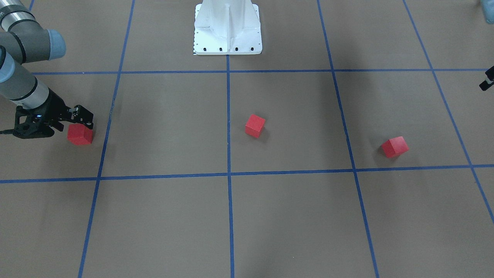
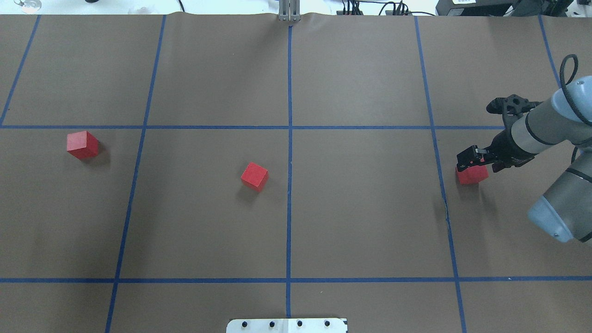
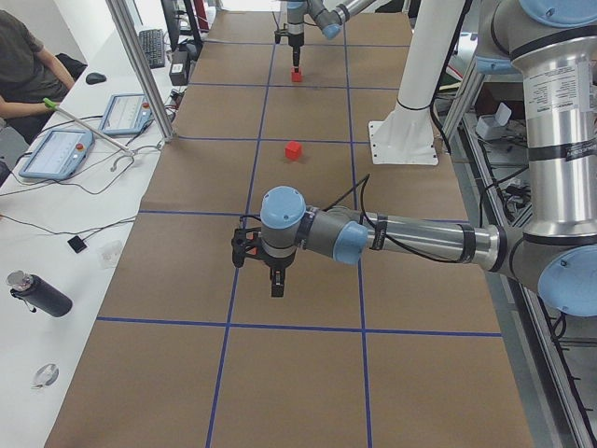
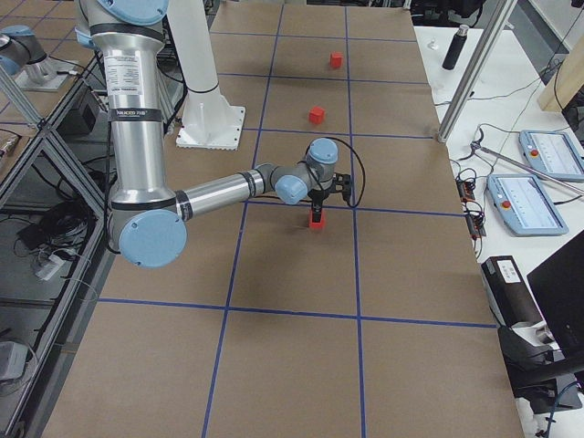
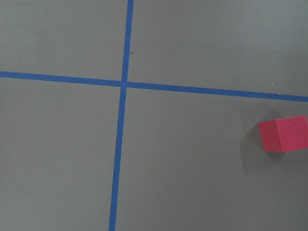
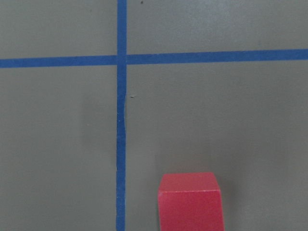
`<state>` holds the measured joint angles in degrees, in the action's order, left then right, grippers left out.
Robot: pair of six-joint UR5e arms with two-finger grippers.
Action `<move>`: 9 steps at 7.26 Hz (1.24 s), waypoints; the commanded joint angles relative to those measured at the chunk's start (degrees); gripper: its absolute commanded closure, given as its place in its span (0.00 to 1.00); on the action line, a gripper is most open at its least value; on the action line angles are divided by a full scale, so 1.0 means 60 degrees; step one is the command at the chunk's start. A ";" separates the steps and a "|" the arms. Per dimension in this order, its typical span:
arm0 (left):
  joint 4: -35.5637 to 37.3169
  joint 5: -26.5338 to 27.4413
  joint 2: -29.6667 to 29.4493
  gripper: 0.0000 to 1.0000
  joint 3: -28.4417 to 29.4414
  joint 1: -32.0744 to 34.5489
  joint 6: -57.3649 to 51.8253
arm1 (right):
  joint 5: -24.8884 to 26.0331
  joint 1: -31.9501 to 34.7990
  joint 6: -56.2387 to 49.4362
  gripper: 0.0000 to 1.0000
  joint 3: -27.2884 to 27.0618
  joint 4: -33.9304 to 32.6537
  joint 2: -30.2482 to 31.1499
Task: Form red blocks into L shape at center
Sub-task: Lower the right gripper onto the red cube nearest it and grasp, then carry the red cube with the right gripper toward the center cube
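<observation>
- Right gripper (image 2: 471,162): sits low over the right block (image 2: 472,175), with one finger at either side of the block's top. The jaws stand wide open. They do not press on the block.
- Right block: rests on the brown floor (image 2: 370,208) in the outer grid square on the robot's right, just beside the tape line that bounds the central squares.
- Middle block (image 2: 254,176): lies alone in the central square on the robot's left, near the central tape line (image 2: 289,152) but apart from it, and turned at an angle to the grid.
- Left block (image 2: 82,144): lies in the outer square on the robot's left, well apart from the other two.
- Center (image 2: 289,203): the stretch of floor crossed by the central tape line, in line with the white base (image 2: 286,325). Of the three blocks, only the middle block is near it.
- Left gripper (image 3: 277,287): seen in the left side view, pointing straight down above the floor beside a tape line. Whether its jaws are wide or narrow cannot be told. The overhead view frames none of this arm.
- Right wrist view: shows the right block at the bottom edge, just right of a tape line, with no fingers in frame.
- Left wrist view: shows one block at the right edge, below a tape crossing.
- Side views only: a seated operator (image 3: 23,65) and a dark bottle (image 3: 37,294) beside the floor.
</observation>
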<state>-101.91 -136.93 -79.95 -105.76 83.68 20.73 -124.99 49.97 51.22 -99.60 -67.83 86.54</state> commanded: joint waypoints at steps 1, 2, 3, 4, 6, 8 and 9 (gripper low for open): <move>-0.0037 -0.0014 0.0024 0.00 -0.0010 0.0013 0.0002 | 0.0338 -0.0198 -0.0302 0.03 0.0309 0.0011 -0.0024; -0.0051 -0.0015 0.0038 0.00 -0.0039 0.0013 0.0002 | 0.0325 -0.0212 -0.0566 0.18 0.0456 0.0025 -0.0039; -0.0037 -0.0015 0.0053 0.00 -0.0083 0.0013 0.0002 | 0.0310 -0.0198 -0.0583 0.89 0.0457 0.0040 -0.0097; -0.0037 0.0000 0.0053 0.00 -0.0069 0.0013 0.0002 | 0.0266 -0.0198 -0.0670 1.00 0.0457 0.0040 -0.0126; -0.0037 -0.0015 0.0067 0.00 -0.0084 0.0013 0.0002 | -0.0011 0.0049 -0.0511 1.00 -0.0604 -0.0206 -0.0316; -0.0051 -0.0029 0.0053 0.00 -0.0127 0.0013 0.0017 | 0.0075 -0.0427 0.1555 1.00 -0.0920 -0.1042 -0.1919; -0.0283 0.0000 0.0038 0.00 -0.0243 -0.0016 0.0017 | 0.0293 -0.1143 0.2861 1.00 -0.0905 -0.1450 -0.2697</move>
<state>-102.54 -137.04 -79.64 -106.61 83.69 20.82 -124.33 47.28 58.92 -104.69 -73.81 76.35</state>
